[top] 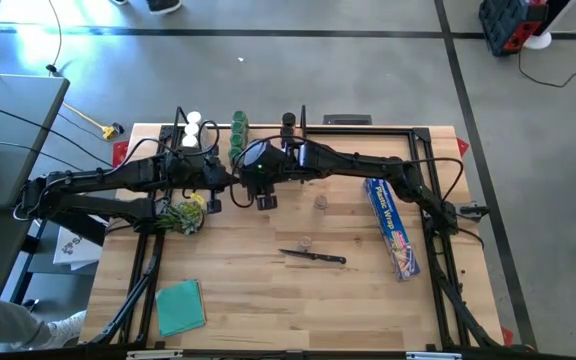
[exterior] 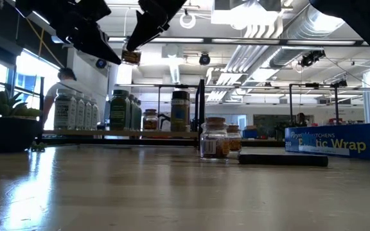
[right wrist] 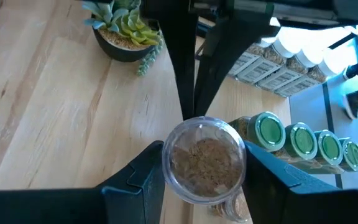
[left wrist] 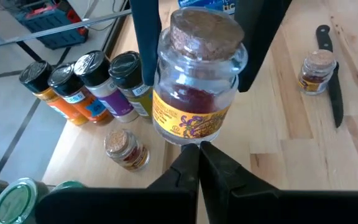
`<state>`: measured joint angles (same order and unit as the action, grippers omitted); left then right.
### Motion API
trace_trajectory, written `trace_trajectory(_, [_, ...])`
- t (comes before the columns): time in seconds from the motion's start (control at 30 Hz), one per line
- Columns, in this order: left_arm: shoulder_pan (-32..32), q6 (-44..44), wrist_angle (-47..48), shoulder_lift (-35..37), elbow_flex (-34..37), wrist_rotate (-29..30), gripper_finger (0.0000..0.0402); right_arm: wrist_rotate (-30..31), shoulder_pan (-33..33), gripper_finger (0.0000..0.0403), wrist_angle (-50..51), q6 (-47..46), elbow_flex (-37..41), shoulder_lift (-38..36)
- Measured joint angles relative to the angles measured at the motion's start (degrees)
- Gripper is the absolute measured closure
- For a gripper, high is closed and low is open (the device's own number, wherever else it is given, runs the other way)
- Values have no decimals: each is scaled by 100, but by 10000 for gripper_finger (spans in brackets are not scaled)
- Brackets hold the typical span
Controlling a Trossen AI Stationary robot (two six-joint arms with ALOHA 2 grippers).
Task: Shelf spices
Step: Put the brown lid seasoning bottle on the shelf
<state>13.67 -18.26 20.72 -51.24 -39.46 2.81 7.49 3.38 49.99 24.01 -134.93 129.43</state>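
Note:
My right gripper [right wrist: 204, 180] is shut on a clear cork-topped spice jar [left wrist: 194, 81] with reddish-brown contents, high above the table [exterior: 132, 58]. My left gripper [left wrist: 196, 155] is shut, and its tips stand right at the jar's lower side [exterior: 119, 61]. The shelf [exterior: 108, 133] at the table's far edge carries jars with white caps [top: 192, 128], green caps [right wrist: 303, 140] and black caps [left wrist: 64, 78], and one cork jar [left wrist: 124, 148]. Two more cork jars [exterior: 214, 138] [exterior: 234, 138] stand on the table. My right gripper pinches the jar between its two fingers [left wrist: 145, 43], one on each side of its shoulder [left wrist: 166, 62] just under the cork. The fingers slant down at it from the table's right. The jar hangs upright, lifted clear. My left gripper's shut tips [right wrist: 190, 93] reach the jar's lower side; whether they touch it, I cannot tell.
A long blue wrap box [top: 393, 228] lies at the table's right and a dark-handled knife [top: 313, 257] near the middle. A potted succulent [top: 181, 215] stands at the left and a green cloth [top: 180, 305] at the near left. A person [exterior: 61, 86] stands beyond the table.

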Motion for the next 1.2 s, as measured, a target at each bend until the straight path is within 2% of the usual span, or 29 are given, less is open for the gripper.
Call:
trace_trajectory(0.6, [-2, 2, -56, 0, 0, -15, 401, -59, 2, 247, -305, 0, 0, 14])
trace_trajectory(0.73, [-7, 15, 292, 164, -17, 443, 401, -162, 138, 247, -384, -280, 14, 33])
trace_trajectory(0.83, [-2, 117, 549, 450, -20, 798, 401, -197, 319, 247, -454, -598, 203, 33])
trace_trajectory(1.03, [-7, 216, 600, 1048, -24, 756, 401, -55, 651, 247, -925, -1083, 1006, 98])
trace_trajectory(1.2, [-9, 265, 621, 1262, -24, 735, 401, 24, 689, 247, -1548, -1531, 1628, 109])
